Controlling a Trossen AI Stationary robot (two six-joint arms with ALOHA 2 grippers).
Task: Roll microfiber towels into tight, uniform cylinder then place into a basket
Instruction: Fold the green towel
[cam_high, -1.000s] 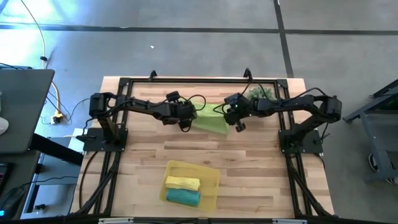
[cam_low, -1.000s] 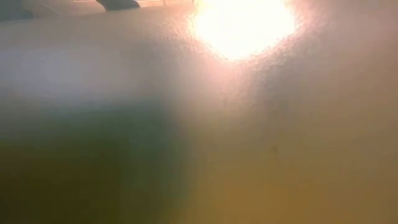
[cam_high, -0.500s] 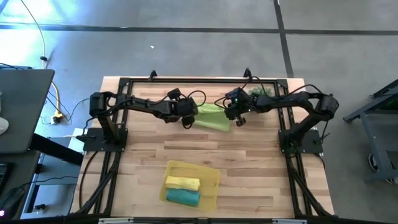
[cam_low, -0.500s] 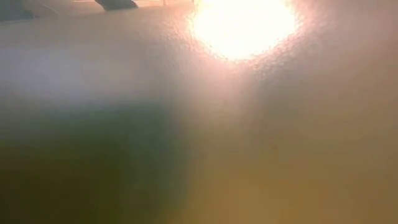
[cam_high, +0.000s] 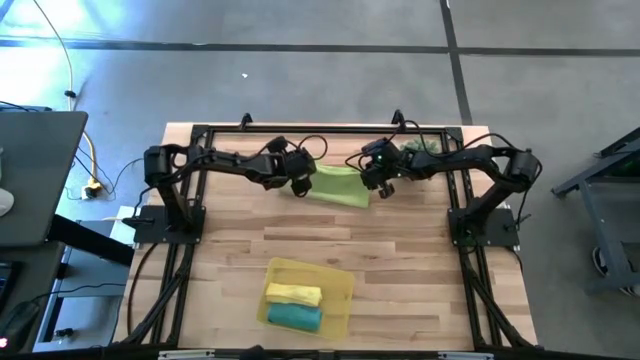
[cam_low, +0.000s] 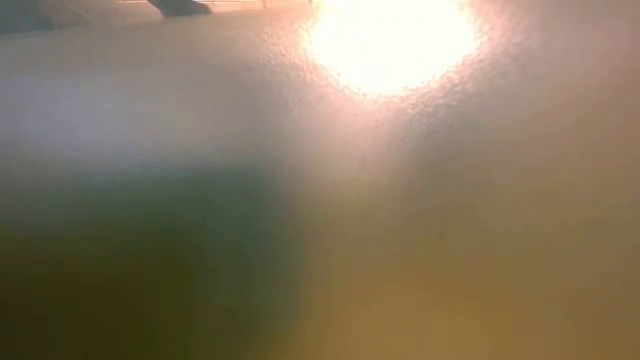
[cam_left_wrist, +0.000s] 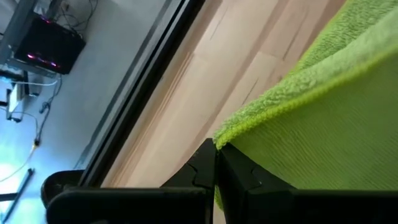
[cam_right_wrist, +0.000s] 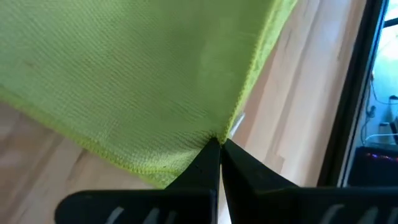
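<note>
A lime green towel hangs spread between my two grippers over the far half of the table. My left gripper is shut on its left end, which shows as a hemmed corner in the left wrist view. My right gripper is shut on its right end. Near the front edge stands the yellow basket. A rolled yellow towel and a rolled teal towel lie side by side in it. The low view shows only a yellowish blur. My left gripper pinches a hemmed corner of the lime towel between its two shut fingers, slanting down from the table's left. The cloth spreads away from the fingertips toward the other gripper. My right gripper pinches another corner of the lime towel between its two shut fingers, slanting down from the table's right. The cloth fans out flat from the fingertips, with bare table showing past its hem.
A spiky green plant sits at the far right, close behind my right arm. A black frame runs along the table's far edge and sides. Bare wood lies between the towel and the basket.
Both grippers have moved toward the table's far edge, staying shut, and the lime towel has travelled with them, still spread between them.
</note>
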